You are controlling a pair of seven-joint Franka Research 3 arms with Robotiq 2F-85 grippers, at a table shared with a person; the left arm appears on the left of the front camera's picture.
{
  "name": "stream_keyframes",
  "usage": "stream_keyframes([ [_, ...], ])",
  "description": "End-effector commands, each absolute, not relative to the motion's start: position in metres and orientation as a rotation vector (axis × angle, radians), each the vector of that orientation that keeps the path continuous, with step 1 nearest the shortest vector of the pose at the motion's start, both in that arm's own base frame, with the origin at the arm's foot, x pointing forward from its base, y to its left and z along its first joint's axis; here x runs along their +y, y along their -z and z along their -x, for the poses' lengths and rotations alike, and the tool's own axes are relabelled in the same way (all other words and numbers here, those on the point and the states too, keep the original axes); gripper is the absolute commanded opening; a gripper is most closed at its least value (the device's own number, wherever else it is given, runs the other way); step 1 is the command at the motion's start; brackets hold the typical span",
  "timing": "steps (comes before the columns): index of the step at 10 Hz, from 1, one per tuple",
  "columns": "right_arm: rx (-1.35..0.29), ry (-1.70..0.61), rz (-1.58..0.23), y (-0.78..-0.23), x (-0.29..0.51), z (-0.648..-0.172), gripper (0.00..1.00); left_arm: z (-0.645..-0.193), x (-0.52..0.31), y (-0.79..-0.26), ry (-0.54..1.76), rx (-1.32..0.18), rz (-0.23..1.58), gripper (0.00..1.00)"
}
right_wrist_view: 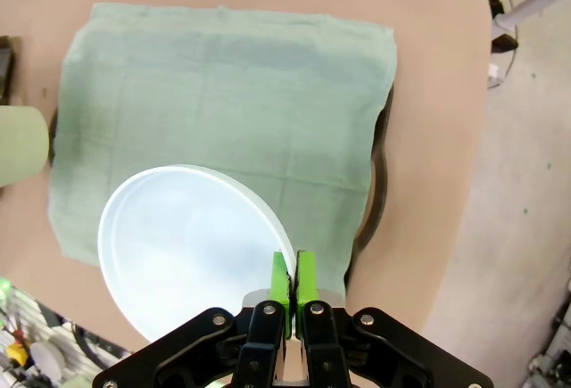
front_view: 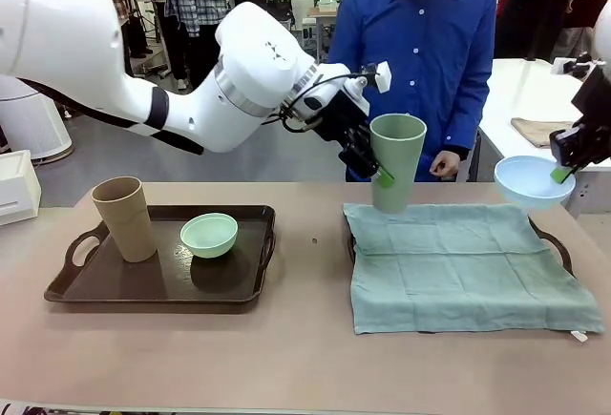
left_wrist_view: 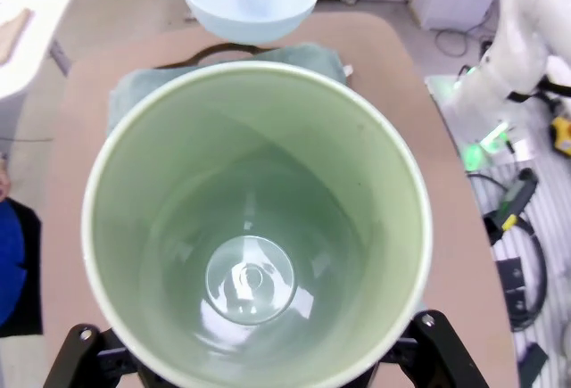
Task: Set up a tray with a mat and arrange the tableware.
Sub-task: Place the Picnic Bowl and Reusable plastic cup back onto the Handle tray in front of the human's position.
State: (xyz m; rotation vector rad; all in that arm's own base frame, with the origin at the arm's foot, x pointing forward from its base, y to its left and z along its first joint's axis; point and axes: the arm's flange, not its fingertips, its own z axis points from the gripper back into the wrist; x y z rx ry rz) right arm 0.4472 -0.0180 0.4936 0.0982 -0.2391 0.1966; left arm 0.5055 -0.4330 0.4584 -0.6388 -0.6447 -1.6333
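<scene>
Front view, from the left: a dark tray (front_view: 72,291) sits on the table (front_view: 305,358) and carries two pieces of tableware. The tan cup (front_view: 125,219) stands upright at its left end. The mint green bowl (front_view: 209,235) sits just beside the cup towards the tray's middle, apart from it, and looks empty.

Past the table's middle, the left gripper (front_view: 380,175) reaches in from the left and clasps the sage green cup (front_view: 398,159). Its jaws are spread wide around the cup's lower wall, with one green pad showing against the side. The cup is upright at the far left edge of the green mat (front_view: 458,272). Whether its base touches the cloth I cannot tell. Seen from the left wrist, the cup (left_wrist_view: 259,227) is empty, with a black finger on either side of it at the bottom edge.

The mat is spread over a second tray (front_view: 561,246), whose dark handles stick out at both ends. Beyond it stands a person in a blue shirt (front_view: 420,43).

At the far right, the right gripper (front_view: 561,175) has its pads pinched together on the rim of the pale blue bowl (front_view: 530,181). The bowl hangs in the air above the mat's far right corner. From the right wrist, the bowl (right_wrist_view: 192,245) is empty, with the mat (right_wrist_view: 223,94) lying below it.
</scene>
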Motion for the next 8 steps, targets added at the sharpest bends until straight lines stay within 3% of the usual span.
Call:
stream_keyframes([
  [1,-0.241,-0.211,-0.06,-0.471,-0.017,-0.46,0.04,-0.515,-0.445,-0.453,1.687,-0.656,0.631,0.84],
  [8,-0.22,-0.252,-0.089,-0.413,-0.022,-0.482,0.04,-0.54,-0.464,-0.394,1.837,-0.636,0.648,0.84],
])
